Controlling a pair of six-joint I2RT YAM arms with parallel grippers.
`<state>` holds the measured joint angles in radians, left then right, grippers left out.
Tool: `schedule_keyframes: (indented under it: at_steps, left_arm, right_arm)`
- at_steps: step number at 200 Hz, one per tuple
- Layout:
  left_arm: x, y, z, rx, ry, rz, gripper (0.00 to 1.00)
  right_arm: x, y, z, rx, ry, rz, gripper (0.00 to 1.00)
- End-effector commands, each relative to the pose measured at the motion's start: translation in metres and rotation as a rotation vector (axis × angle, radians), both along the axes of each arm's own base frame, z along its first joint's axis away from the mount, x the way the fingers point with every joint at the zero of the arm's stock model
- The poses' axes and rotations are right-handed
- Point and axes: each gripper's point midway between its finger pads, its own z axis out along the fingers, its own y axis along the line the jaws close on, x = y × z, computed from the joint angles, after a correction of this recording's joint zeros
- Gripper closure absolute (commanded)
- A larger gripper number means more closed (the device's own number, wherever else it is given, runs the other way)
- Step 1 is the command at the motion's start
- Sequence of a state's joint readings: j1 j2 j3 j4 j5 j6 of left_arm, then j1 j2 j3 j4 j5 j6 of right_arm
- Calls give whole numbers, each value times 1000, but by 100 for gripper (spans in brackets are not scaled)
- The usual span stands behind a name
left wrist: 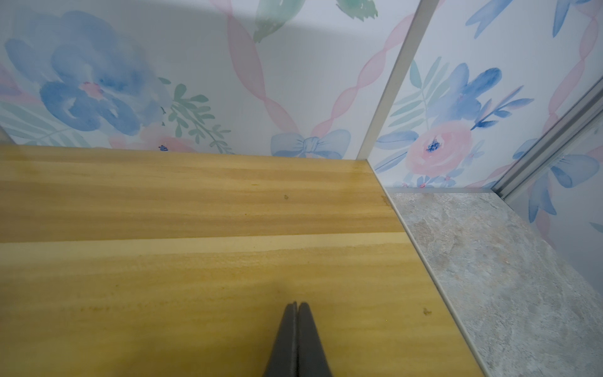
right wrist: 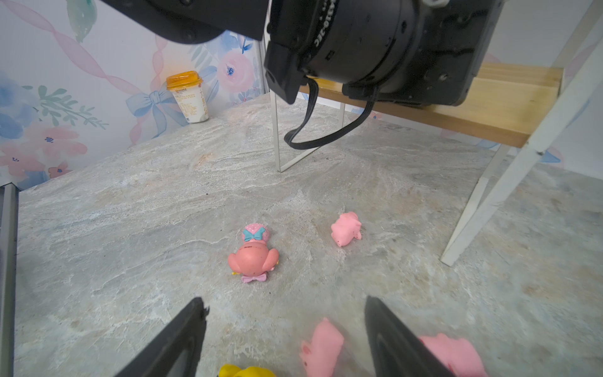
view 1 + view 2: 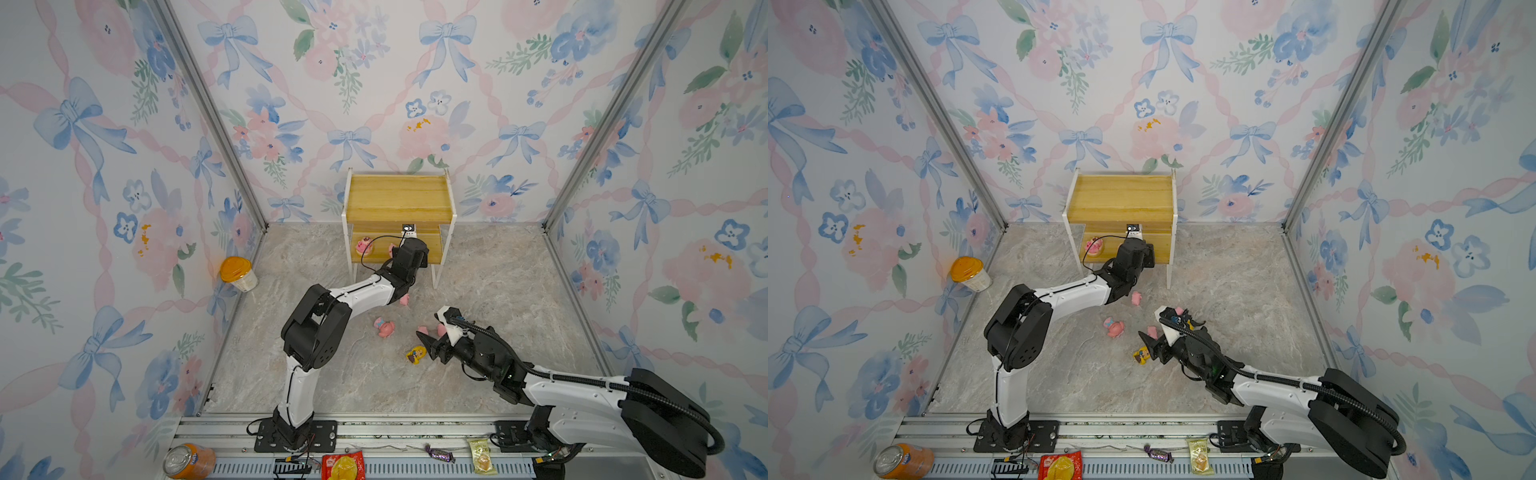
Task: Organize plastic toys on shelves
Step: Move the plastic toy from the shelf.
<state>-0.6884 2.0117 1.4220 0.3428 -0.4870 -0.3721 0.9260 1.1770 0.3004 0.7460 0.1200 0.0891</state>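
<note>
We note the left tool (image 1: 297, 306) with fingers pressed together, empty, over a wooden board of the shelves (image 3: 399, 199); a pig on a round base (image 3: 364, 246) stands on the lower board. The right tool (image 2: 284, 300) hangs low over the table (image 2: 130, 228), fingers spread apart, a small pink pig (image 2: 321, 346) lying loose below them. We find the blue-hatted figure (image 2: 254, 258), another pig (image 2: 346, 228) and the yellow-haired doll (image 3: 416, 354) lying on the table in front of the shelves.
</note>
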Motion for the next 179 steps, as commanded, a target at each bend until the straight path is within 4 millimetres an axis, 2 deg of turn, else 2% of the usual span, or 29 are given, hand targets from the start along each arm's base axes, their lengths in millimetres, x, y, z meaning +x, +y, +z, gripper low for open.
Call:
schedule_keyframes:
  at_steps: [1,179]
  left_arm:
    - [1,17,-31,48,56,59,100]
    - [-2,60,-28,59,56,196,100]
  right_arm:
    - [-4,6,5,28,-7,23,21]
    - [-5,10,2,19,-5,35,21]
